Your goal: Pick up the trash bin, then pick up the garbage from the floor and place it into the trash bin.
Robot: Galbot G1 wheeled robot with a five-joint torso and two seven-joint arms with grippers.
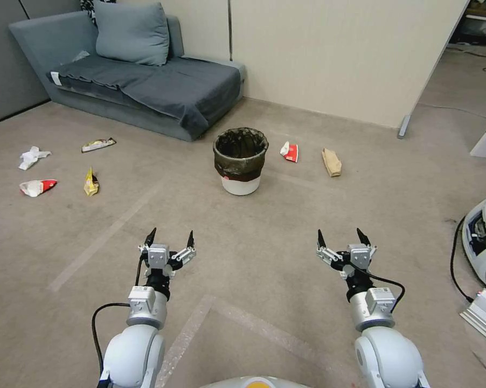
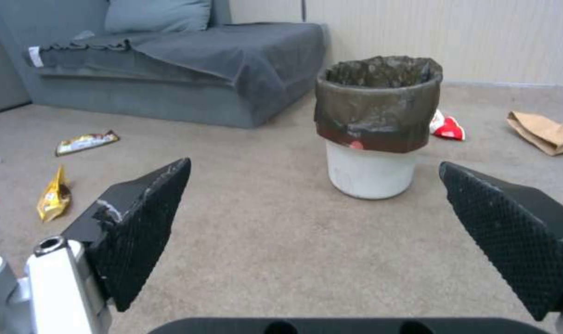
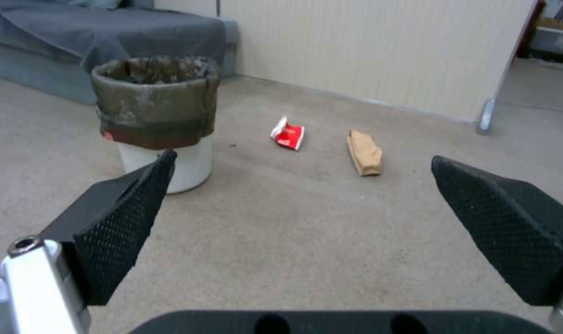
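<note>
The trash bin [image 1: 241, 160] [image 2: 374, 125] [image 3: 158, 116], white with a dark liner folded over its rim, stands upright on the beige carpet floor [image 1: 264, 226] ahead of me. Garbage lies around it: a red-and-white wrapper [image 1: 289, 151] and a tan paper bag [image 1: 331, 161] to its right, a yellow snack packet, a brown-and-white snack wrapper, a white tissue [image 1: 33, 157] and another red-and-white wrapper [image 1: 37, 187] far left. My left gripper [image 1: 171, 236] and right gripper [image 1: 340, 236] hover open and empty, well short of the bin.
A grey sofa [image 1: 140, 81] with a cushion stands behind the bin at the left. A beige partition wall [image 1: 340, 54] runs behind. White equipment with a black cable [image 1: 483, 242] sits at the right edge. Tape strips [image 1: 108, 231] cross the carpet.
</note>
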